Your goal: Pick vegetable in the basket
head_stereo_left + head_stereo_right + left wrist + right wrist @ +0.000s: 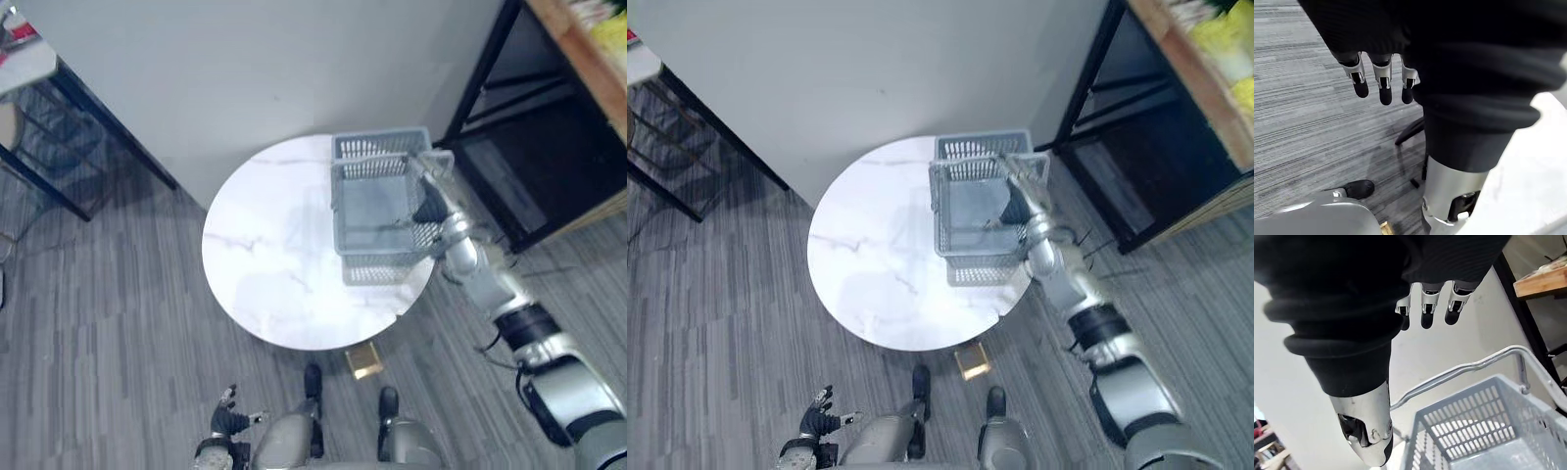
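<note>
A grey plastic basket (377, 145) stands on the right side of a round white marble table (274, 264). Nothing shows inside it. My right hand (428, 206) reaches over the basket from the right, above its metal handle (1464, 369). Its fingers (1422, 308) are straight and hold nothing. Low at my left side hangs my left hand (227, 416), fingers (1382, 81) relaxed and empty, over the grey floor. Yellow produce (612, 34) lies on a wooden shelf at the far right.
A black-framed shelf unit (509, 127) stands right of the table, close to the basket. A white wall runs behind the table. Another black-legged table (29, 59) is at the far left. A small gold object (364, 360) lies on the floor under the table's near edge.
</note>
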